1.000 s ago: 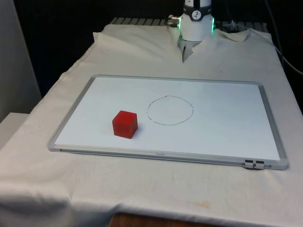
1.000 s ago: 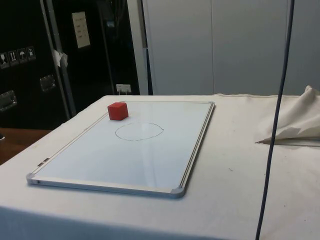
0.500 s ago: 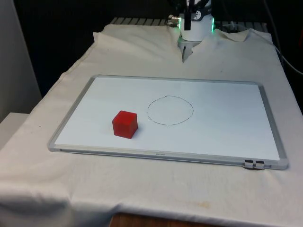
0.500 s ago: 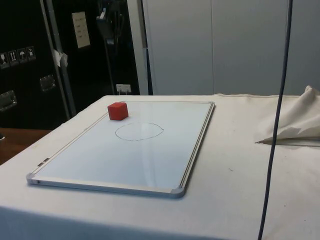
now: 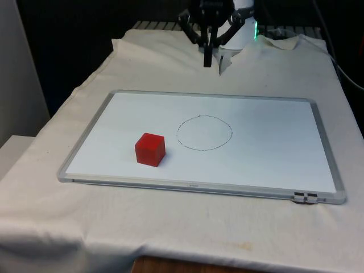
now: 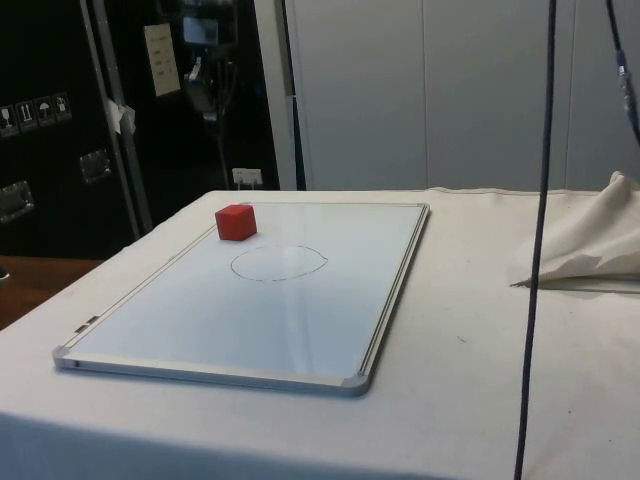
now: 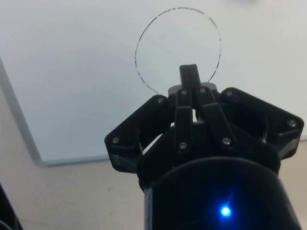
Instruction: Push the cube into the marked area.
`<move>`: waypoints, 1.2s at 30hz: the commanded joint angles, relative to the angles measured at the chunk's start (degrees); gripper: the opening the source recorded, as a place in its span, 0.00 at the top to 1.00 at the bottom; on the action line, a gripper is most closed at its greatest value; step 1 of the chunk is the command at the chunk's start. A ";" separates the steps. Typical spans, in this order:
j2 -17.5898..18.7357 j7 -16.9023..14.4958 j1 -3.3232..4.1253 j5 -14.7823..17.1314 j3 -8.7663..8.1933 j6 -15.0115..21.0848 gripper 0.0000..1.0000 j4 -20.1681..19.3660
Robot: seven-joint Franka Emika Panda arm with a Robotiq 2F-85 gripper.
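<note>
Worktop (image 5: 51, 227) under a wrinkled white cloth (image 5: 170, 62), bunched into a fold at right of the side view (image 6: 590, 250). A whiteboard (image 5: 273, 165) with a grey metal frame lies flat on it, taking up the middle of the front view. Thin drawn circle (image 5: 204, 132) near the board's centre, nothing inside it. Red cube (image 5: 150, 149) sits on the board, left of centre in the front view, just beside the circle's lower-left edge but apart from it; in the side view the cube (image 6: 236, 222) is at the board's far-left corner, beyond the circle (image 6: 279, 262).

Black end effector (image 5: 208, 57) hangs in the air at upper centre of the front view, above the cloth past the board's far edge, well apart from the cube. In the wrist view the fingers (image 7: 189, 79) are pressed together, clenched on nothing, with the circle beneath them.

Room: dark cabinets (image 6: 60, 120) with stickers at left of the side view, pale wall panels (image 6: 430, 90) behind, a dark cable (image 6: 540, 200) hanging down at right.
</note>
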 commanded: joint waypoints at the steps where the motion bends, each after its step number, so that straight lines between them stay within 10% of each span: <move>1: 0.80 -0.86 -0.52 0.69 0.11 0.29 1.00 0.63; 36: 19.94 -7.05 -3.04 10.31 -4.76 9.91 1.00 11.17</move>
